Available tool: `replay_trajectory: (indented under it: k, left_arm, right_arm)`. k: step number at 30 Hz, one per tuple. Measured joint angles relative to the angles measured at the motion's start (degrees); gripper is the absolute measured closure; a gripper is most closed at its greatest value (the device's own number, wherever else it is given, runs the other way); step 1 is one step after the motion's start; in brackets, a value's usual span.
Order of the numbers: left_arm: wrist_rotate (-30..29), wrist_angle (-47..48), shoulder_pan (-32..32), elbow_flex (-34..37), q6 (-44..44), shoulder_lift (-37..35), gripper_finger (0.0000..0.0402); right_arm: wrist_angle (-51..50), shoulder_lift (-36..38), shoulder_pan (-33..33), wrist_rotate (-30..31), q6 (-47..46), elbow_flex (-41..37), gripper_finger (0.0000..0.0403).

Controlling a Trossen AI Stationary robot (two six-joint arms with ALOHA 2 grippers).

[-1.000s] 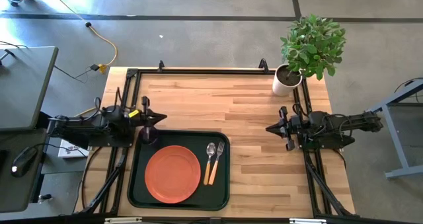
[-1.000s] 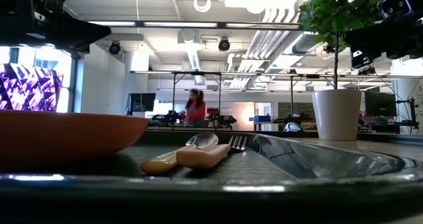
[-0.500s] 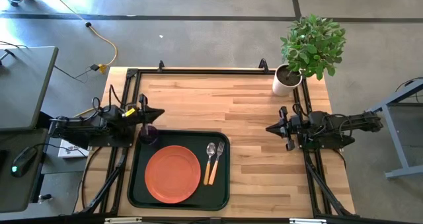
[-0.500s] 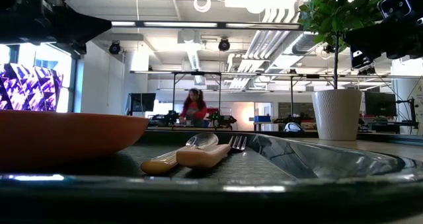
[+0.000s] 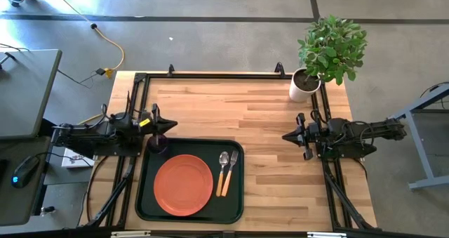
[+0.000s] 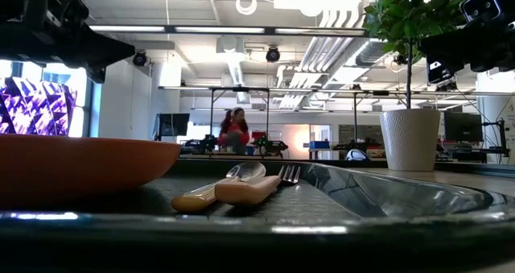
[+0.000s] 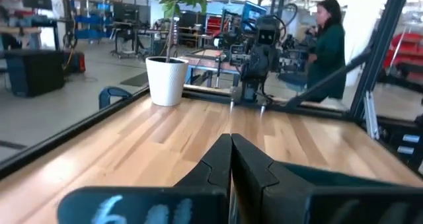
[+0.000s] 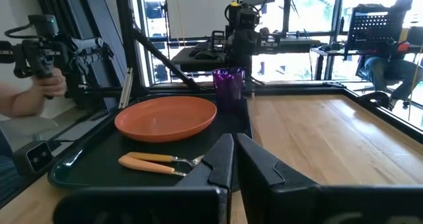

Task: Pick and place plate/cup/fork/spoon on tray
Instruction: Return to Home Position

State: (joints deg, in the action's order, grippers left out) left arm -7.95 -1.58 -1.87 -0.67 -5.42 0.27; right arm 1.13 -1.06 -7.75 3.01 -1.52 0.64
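On the large dark green-black rectangular tray [image 5: 237, 196] already sit the round orange-red plastic plate [image 5: 183, 184], orange-handled spoon [image 5: 222, 172] and fork [image 5: 229, 172], and, at its eleven o'clock corner, the small dark purple tumbler cup [image 5: 157, 142], so the task looks finished, with the left gripper [image 5: 167, 126] just beside that cup and the right gripper [image 5: 286, 136] well off at three o'clock, both with jaws pressed together.

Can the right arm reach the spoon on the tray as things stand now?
Probably yes. The right pincer faces the tray, only bare wood lies between, and the spoon lies uncovered beside the fork.

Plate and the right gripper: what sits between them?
In the high view, the spoon and fork lie between the plate and right gripper, then bare wood.
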Motion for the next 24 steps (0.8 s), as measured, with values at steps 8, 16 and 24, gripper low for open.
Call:
replay_trajectory:
  k: [8,16,24]
  left_arm:
    - [0.4,0.0,0.0,0.0,5.0,0.6,0.0401]
    - [0.4,0.0,0.0,0.0,4.6,0.7,0.0401]
    - [0.4,0.0,0.0,0.0,4.6,0.7,0.0401]
  right_arm:
    - [0.0,0.0,0.0,0.0,0.0,0.0,0.0391]
    - [0.0,0.0,0.0,0.0,0.0,0.0,0.0391]
    - [0.0,0.0,0.0,0.0,0.0,0.0,0.0391]
